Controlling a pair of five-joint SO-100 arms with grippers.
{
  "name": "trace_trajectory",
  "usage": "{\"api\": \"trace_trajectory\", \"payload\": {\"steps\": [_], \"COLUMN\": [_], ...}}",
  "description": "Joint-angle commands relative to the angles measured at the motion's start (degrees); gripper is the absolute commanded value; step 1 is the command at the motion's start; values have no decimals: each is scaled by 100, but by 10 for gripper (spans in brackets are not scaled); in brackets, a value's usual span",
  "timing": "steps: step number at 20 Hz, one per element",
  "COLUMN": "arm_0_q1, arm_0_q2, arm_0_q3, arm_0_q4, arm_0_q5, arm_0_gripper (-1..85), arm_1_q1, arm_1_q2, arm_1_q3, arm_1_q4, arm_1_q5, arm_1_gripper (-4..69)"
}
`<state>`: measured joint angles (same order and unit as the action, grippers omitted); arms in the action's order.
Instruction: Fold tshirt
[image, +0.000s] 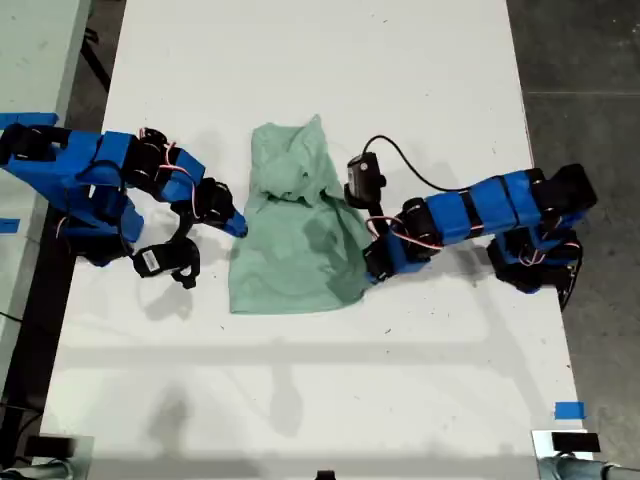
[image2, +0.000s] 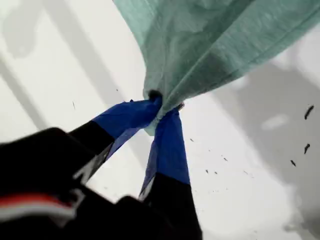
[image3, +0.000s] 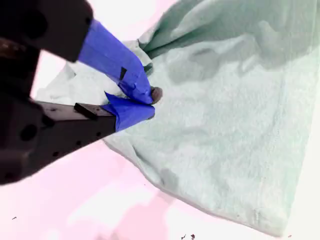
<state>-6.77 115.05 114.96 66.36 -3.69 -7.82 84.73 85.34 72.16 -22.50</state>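
White table (image: 320, 380), crumpled mint tshirt (image: 295, 250) lying on it, blue tape piece (image: 568, 410)

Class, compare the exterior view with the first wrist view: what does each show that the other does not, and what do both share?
Only the exterior view shows both blue arms, the whole crumpled tshirt and a blue tape mark near that view's lower right corner. Only the first wrist view shows my first gripper up close, its blue-taped jaws pinched on a bunched fold of the cloth, which is lifted off the table. Both show the mint-green cloth and the white table.
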Motion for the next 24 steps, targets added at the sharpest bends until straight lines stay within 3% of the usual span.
{"api": "trace_trajectory", "payload": {"steps": [1, 7, 12, 14, 15, 16, 22, 24], "arm_0_q1": [79, 88, 79, 79, 70, 70, 62, 62], "arm_0_q2": [44, 44, 44, 35, 35, 35, 35, 53], "arm_0_q3": [-167, -167, -114, -97, -97, -105, -70, -79], "arm_0_q4": [-167, -193, -255, -299, -308, -308, -290, -255], "arm_0_q5": [-26, -35, -26, -18, -18, -18, -44, -70], "arm_0_gripper": [1, 1, 1, 1, 1, 1, 5, 13], "arm_1_q1": [-79, -35, -70, -62, -62, -35, 606, 765], "arm_1_q2": [-677, -2118, -3103, -3313, -3270, -3146, -431, 220], "arm_1_q3": [-1371, -3208, -3243, -3463, -3665, -3955, -3981, -3507], "arm_1_q4": [-167, -606, -1767, -2127, -2013, -1731, 545, 896], "arm_1_q5": [-167, -272, -141, -272, -378, -580, -1380, -1433], "arm_1_gripper": [-19, -19, -18, 184, 225, 356, 283, 272]}}
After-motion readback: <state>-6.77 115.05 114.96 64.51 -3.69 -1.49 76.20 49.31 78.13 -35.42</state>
